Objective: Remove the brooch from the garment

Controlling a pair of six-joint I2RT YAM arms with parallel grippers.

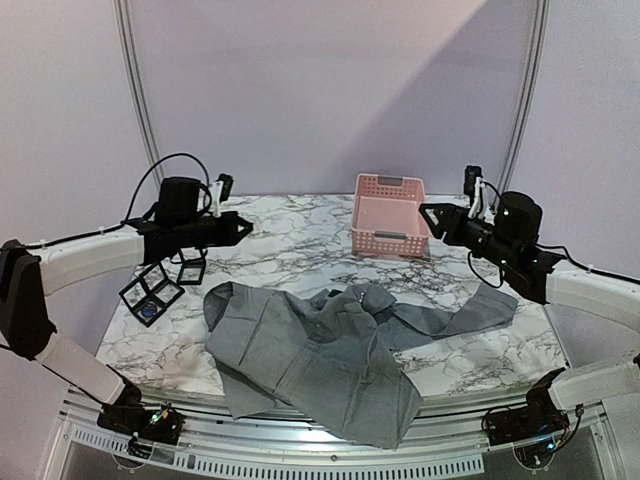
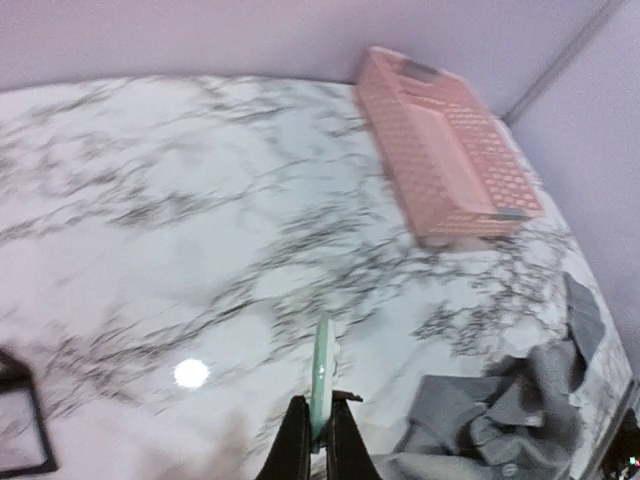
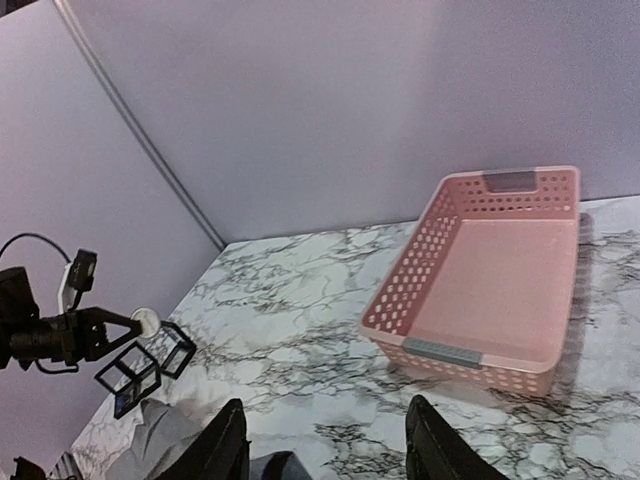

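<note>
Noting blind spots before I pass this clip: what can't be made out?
- Brooch: edge-on in the left gripper in the left wrist view, face hidden; tiny in the right wrist view.
- Garment: cut off by the bottom edge in both wrist views, blurred in the left one.
- Black frame cubes: contents too small from the top view.

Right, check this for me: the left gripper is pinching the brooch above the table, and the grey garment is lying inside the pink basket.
Not quite: the basket is empty, as the right wrist view shows; the garment lies on the table in front of it. The left gripper does pinch the brooch above the table.
</note>
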